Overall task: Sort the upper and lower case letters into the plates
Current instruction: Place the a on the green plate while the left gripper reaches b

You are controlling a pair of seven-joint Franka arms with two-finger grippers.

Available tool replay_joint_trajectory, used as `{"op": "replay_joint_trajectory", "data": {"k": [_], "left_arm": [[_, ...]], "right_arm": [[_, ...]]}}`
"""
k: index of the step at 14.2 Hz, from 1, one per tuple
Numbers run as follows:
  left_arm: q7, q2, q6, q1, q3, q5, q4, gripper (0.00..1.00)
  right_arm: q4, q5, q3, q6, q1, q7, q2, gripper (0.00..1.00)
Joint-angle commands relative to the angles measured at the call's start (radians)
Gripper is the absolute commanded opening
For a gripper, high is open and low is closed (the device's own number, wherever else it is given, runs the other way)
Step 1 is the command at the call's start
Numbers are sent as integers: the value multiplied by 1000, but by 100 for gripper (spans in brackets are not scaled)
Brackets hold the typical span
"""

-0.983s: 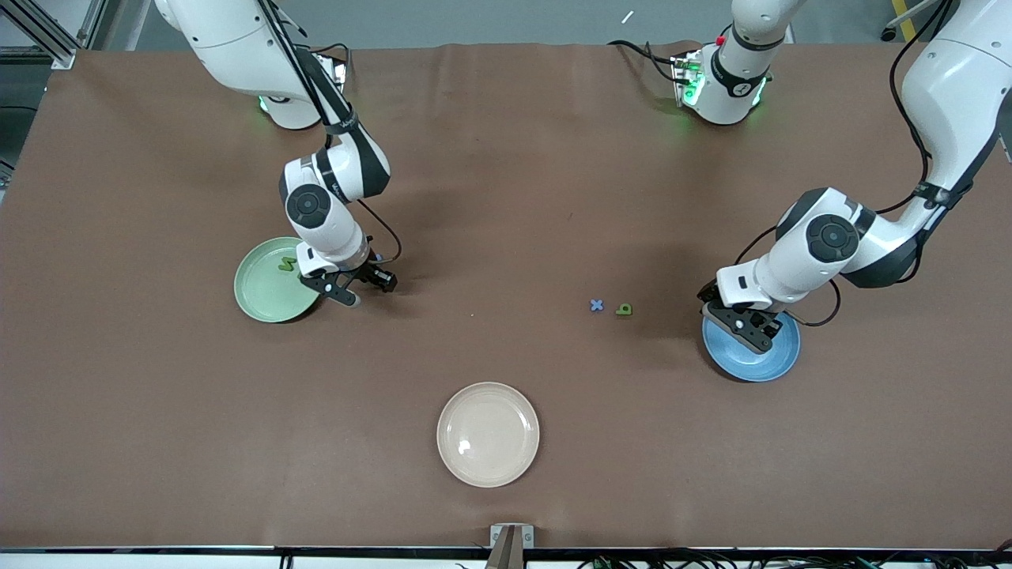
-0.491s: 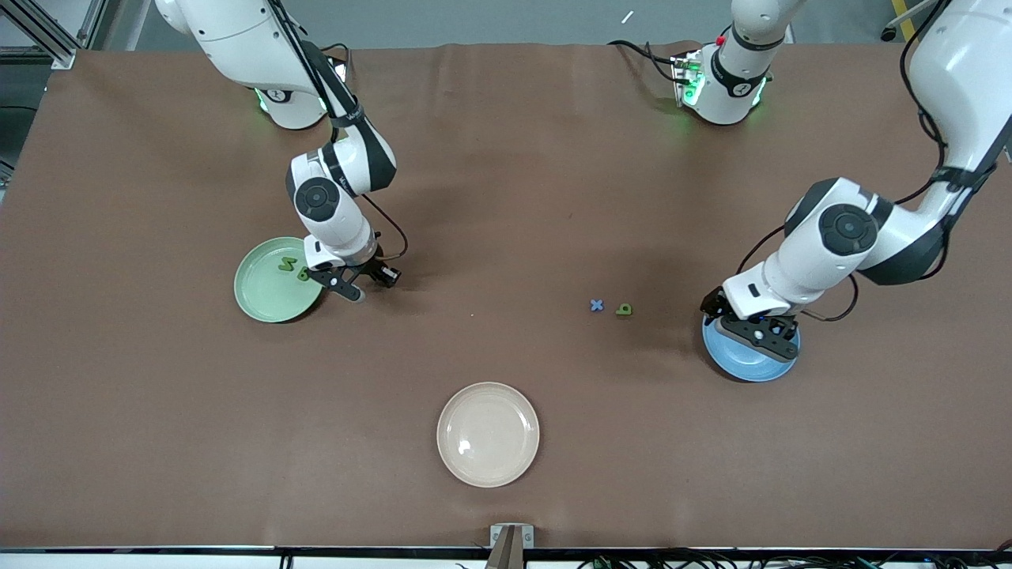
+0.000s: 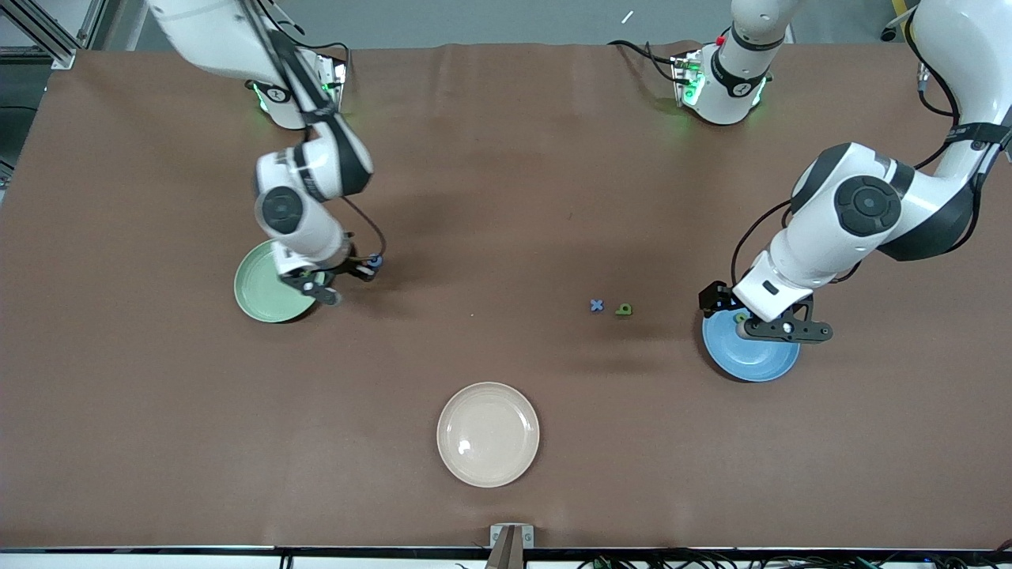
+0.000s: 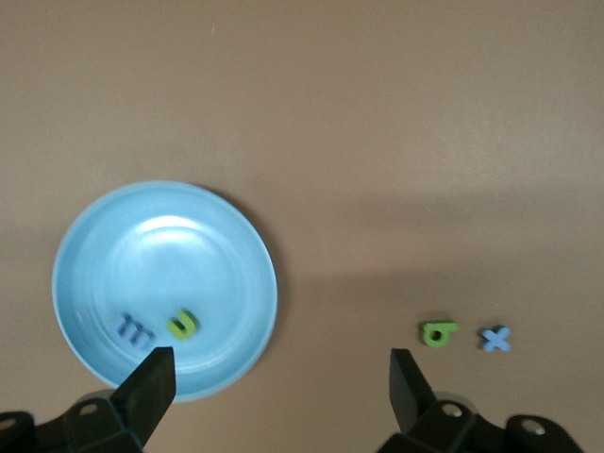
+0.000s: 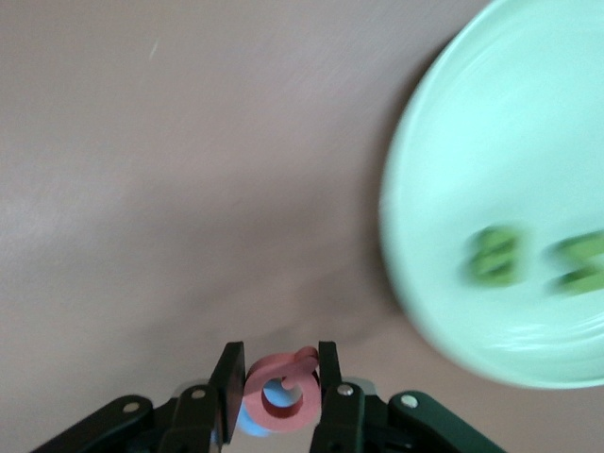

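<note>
Two plates take the letters: the mint green plate (image 3: pixel 267 286) lies toward the right arm's end of the surface (image 3: pixel 506 197), the blue plate (image 3: pixel 751 356) toward the left arm's end, well apart. On the green plate sit two green letters (image 5: pixel 497 255), blurred in the right wrist view. The right gripper (image 5: pixel 276 382) hangs beside the plate, clamped on a pink letter (image 5: pixel 281 389). On the blue plate lie a blue letter (image 4: pixel 134 329) and a yellow-green letter (image 4: pixel 183 325), side by side. The left gripper (image 4: pixel 274 382) hovers over that plate's edge with its jaws spread wide and nothing between them. On the bare surface between the two plates, closer to the blue one, a small blue x (image 3: pixel 597 305) and a green letter (image 3: pixel 624 309) rest just beside each other. A cream plate (image 3: pixel 488 434) sits near the surface's front edge, with nothing on it.
</note>
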Motion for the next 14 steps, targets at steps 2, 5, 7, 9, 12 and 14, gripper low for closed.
{"op": "replay_joint_trajectory", "data": {"k": [2, 5, 7, 9, 12, 14], "left_arm": [[-76, 31, -42, -10, 31, -19, 43, 100], [-87, 13, -41, -12, 28, -8, 56, 100], [-201, 10, -41, -24, 11, -7, 53, 100], [-378, 5, -41, -67, 2, 24, 44, 100], [-716, 14, -41, -161, 9, 35, 44, 100], [-928, 39, -41, -229, 41, 74, 44, 100]], "right_arm": [[-35, -11, 10, -82, -205, -342, -103, 0], [-38, -11, 12, -34, -372, -609, -80, 0], [-42, -11, 12, 6, -405, -660, -49, 0], [-55, -11, 13, 35, -410, -662, -23, 0], [-79, -10, 13, 112, -402, -662, 21, 1], [-79, -10, 15, 123, -394, -662, 40, 1]]}}
